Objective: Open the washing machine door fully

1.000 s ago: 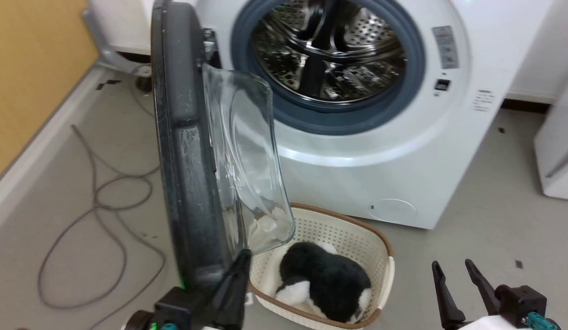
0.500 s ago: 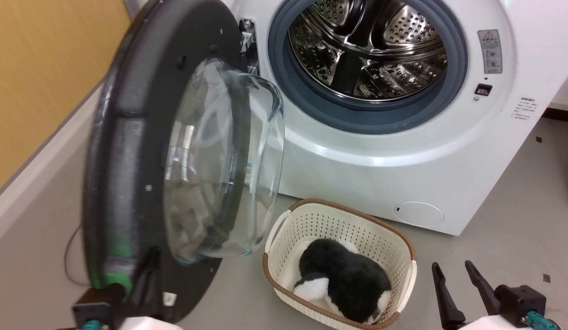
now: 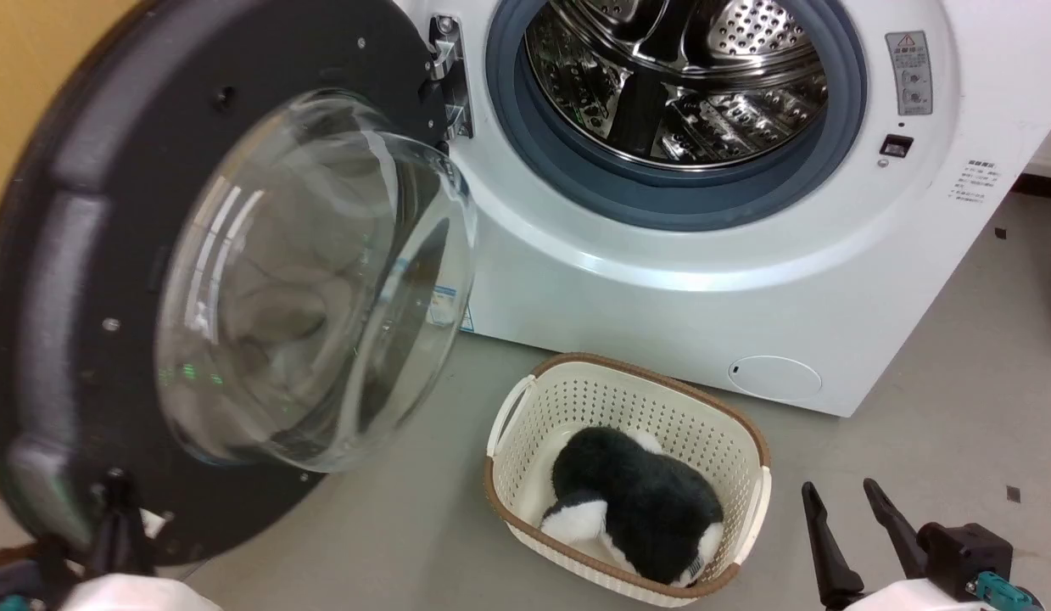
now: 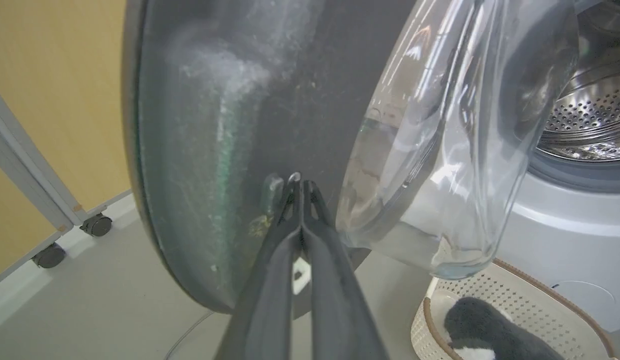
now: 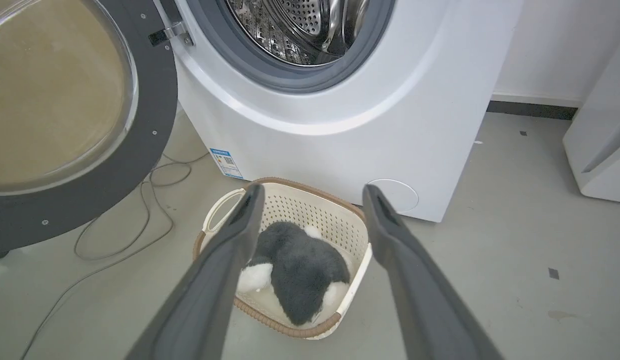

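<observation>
The washing machine door is hanging left of the washing machine; a basket is sitting on the floor before it, a plush toy lying inside.

Bright, even room light is seen. White glare is thrown on the glass of the washing machine door beyond the left gripper; wrist-view edges are bowed.
</observation>
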